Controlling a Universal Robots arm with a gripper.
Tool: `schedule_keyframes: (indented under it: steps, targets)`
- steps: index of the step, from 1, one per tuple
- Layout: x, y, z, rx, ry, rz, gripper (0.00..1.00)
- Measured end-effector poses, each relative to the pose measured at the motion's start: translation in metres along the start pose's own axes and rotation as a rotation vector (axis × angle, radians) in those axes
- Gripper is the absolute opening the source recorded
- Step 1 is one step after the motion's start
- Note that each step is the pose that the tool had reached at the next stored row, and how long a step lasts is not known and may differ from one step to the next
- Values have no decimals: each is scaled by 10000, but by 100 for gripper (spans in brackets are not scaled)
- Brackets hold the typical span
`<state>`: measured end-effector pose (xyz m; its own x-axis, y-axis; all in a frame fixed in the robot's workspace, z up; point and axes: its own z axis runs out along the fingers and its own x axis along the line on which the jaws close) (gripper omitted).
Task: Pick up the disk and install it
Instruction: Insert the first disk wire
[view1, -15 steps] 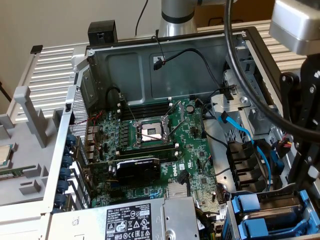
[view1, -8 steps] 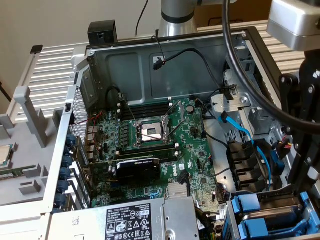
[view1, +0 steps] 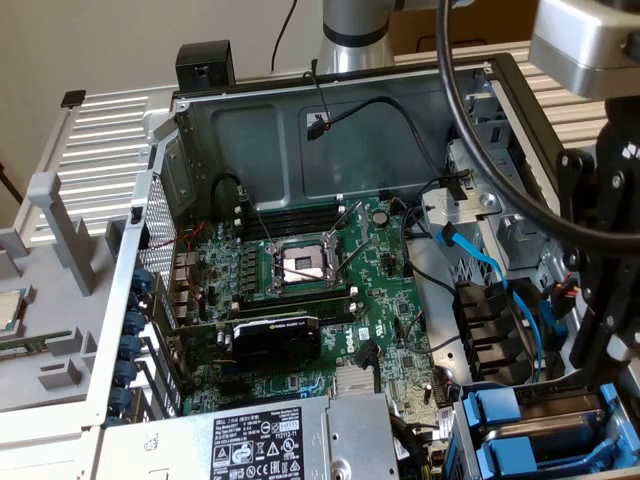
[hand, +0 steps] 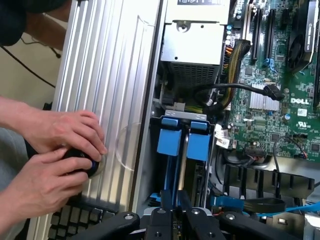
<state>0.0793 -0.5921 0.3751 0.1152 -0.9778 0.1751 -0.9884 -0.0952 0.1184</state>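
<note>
The disk (hand: 168, 165) stands on edge in the drive bay at the side of the open computer case, its bright blue rail tabs (hand: 197, 140) facing the camera. My gripper (hand: 173, 201) sits right over it, and its black fingers (hand: 163, 200) are slightly apart, not yet gripping the disk's blue-railed edge. In the exterior view the disk (view1: 555, 425) shows as a grey slab between blue rails at the lower right. The arm's black wrist (view1: 605, 300) hangs just above it.
The open case (view1: 300, 130) holds a motherboard (view1: 300, 290), a graphics card (view1: 275, 340), loose black and blue cables (view1: 500, 290) and a grey power supply (view1: 260, 440). A person's hands (hand: 55, 150) rest on a black controller beside a keyboard (hand: 75, 217), outside the case's ribbed wall (hand: 107, 90).
</note>
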Motion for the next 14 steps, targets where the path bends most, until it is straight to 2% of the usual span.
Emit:
schedule_keyframes:
  steps: [4, 10, 14]
  targets:
    - [-6, 0, 6, -112, -43, 293, 17]
    - [-53, -6, -2, -151, -58, 396, 17]
    - [-86, -9, -14, -182, -43, 407, 17]
